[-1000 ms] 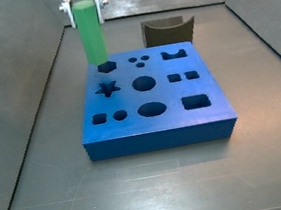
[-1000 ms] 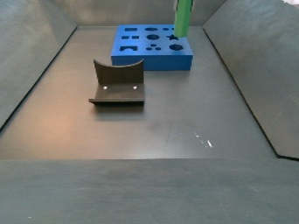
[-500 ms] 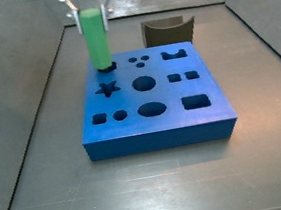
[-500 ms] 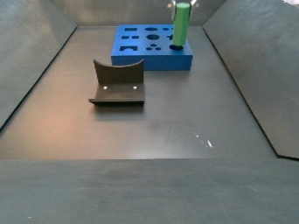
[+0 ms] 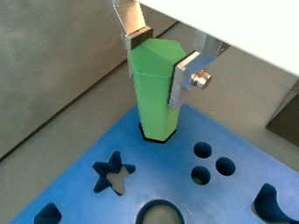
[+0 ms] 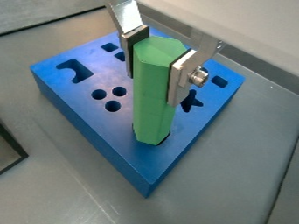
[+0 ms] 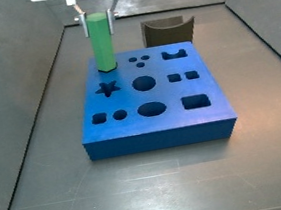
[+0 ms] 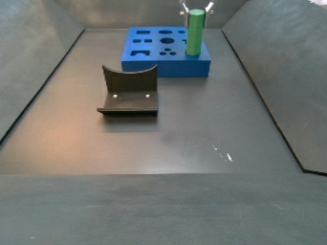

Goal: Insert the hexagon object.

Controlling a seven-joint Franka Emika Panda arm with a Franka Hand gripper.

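Observation:
The hexagon object (image 7: 99,43) is a bright green peg standing upright at the far left of the blue block (image 7: 160,124). Its lower end sits in a hole there, as both wrist views show (image 5: 156,87) (image 6: 152,92). My gripper (image 7: 93,8) hangs straight above the block. Its silver fingers clasp the peg's top on two sides, in both wrist views (image 5: 162,59) (image 6: 158,61). In a side view the peg (image 8: 196,33) rises from the block (image 8: 160,65) with the gripper (image 8: 197,8) at its tip.
The dark brown curved fixture (image 8: 128,91) stands on the floor apart from the block; it shows behind the block in a side view (image 7: 167,29). The block has several other shaped holes, a star (image 5: 111,171) beside the peg. Sloped grey walls (image 7: 30,75) enclose the floor.
The gripper has come down with the green peg. The peg's lower end has gone from above the block into the hole, so less of it shows.

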